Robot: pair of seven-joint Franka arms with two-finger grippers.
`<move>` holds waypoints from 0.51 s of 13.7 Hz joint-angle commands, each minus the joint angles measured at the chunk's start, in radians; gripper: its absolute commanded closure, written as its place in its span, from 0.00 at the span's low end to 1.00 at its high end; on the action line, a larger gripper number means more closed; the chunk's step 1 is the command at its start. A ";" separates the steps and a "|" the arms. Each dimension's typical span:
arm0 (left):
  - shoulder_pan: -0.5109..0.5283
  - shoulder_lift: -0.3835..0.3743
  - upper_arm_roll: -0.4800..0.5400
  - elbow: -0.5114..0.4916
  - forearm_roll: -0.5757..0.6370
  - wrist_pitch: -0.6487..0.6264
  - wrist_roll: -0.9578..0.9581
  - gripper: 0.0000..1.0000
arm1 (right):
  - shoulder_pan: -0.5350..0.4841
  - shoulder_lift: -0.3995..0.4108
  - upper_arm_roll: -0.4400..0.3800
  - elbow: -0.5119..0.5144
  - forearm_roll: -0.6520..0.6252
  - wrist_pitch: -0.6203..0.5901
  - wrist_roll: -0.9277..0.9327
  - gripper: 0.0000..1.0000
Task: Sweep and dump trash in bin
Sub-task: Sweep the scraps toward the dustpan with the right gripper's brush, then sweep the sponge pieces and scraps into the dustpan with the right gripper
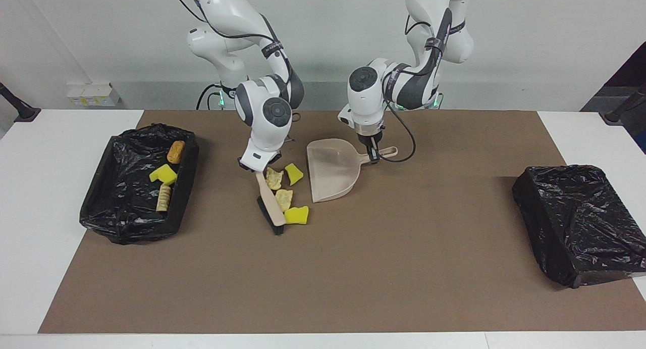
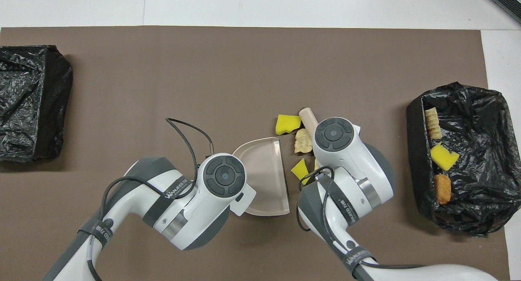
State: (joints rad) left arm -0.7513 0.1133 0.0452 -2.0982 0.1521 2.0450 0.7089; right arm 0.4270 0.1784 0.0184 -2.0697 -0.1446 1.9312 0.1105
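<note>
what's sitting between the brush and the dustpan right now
Four scraps lie on the mat between the brush and the dustpan: two yellow sponge chunks and two tan pieces. The facing view shows all four; overhead, the right arm partly hides one.

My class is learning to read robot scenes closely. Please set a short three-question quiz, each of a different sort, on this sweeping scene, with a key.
1. True or false: the dustpan already holds scraps.
2. How many scraps lie in the open bin at the right arm's end of the table?
3. Which tool does the right gripper hold? A) dustpan B) brush C) nothing

Key:
1. False. Its scoop is bare; the four loose scraps lie on the brown mat between brush and pan.
2. Three: one yellow sponge chunk and two tan pieces.
3. B. The left gripper holds the dustpan's handle.
</note>
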 commanded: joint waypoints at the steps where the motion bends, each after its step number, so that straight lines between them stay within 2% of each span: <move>1: -0.028 -0.021 0.010 -0.008 0.018 -0.051 -0.080 1.00 | 0.016 -0.045 0.003 -0.056 0.170 0.020 -0.026 1.00; 4: -0.026 -0.020 0.010 -0.008 0.018 -0.043 -0.121 1.00 | 0.061 -0.062 0.003 -0.076 0.334 0.012 -0.118 1.00; 7: -0.019 -0.020 0.010 -0.008 0.018 -0.029 -0.238 1.00 | 0.078 -0.076 0.003 -0.076 0.390 -0.043 -0.129 1.00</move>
State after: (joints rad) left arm -0.7630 0.1109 0.0429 -2.0995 0.1521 2.0198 0.5560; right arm 0.5055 0.1326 0.0194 -2.1147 0.1910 1.9126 0.0286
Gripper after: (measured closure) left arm 0.678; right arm 0.731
